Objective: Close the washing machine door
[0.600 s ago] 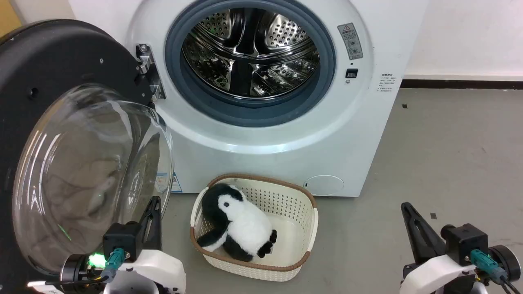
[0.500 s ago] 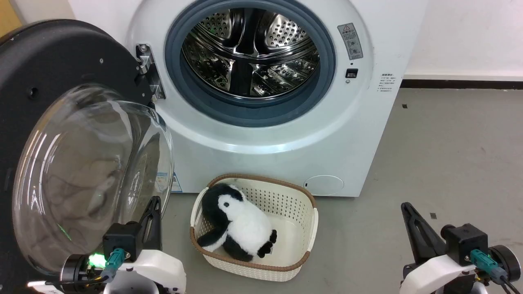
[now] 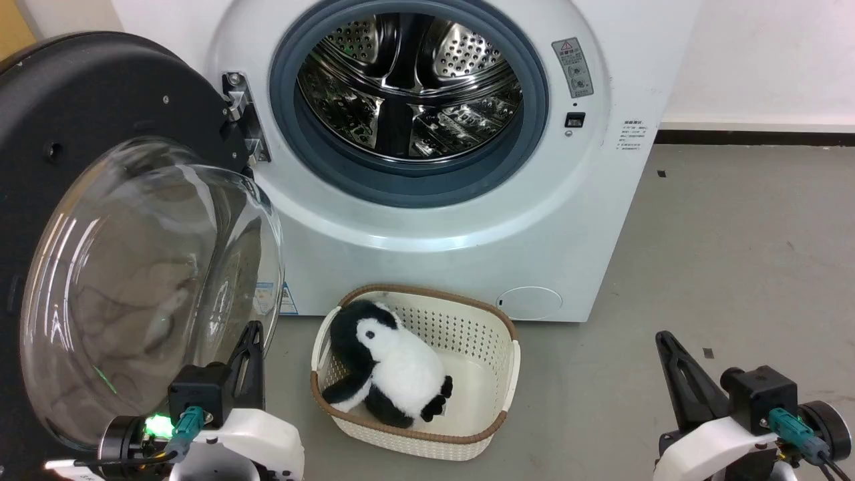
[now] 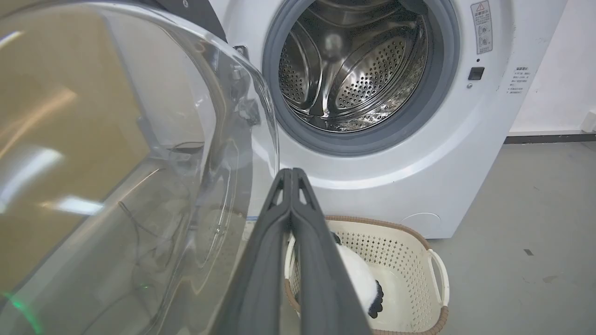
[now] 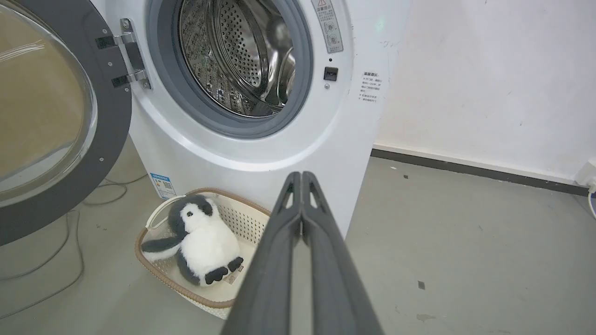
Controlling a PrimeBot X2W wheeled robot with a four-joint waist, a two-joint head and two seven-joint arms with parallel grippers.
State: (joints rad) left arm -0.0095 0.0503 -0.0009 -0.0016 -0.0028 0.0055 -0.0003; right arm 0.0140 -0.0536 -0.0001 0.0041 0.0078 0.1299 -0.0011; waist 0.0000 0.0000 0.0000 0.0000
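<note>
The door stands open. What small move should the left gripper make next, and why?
Probably bring the shut left gripper leftward round the door's free rim to its outer face. The door is swung wide from the machine, and the gripper is on its glass side, where a push would open it more.

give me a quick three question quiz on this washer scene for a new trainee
1. True or false: the washing machine door is closed.
2. What lies in the cream basket? A) towel B) plush penguin C) socks
3. Fill in: the left gripper and the right gripper are both ___ (open or shut).
Key: 1 false, it stands swung open; 2 B; 3 shut.
</note>
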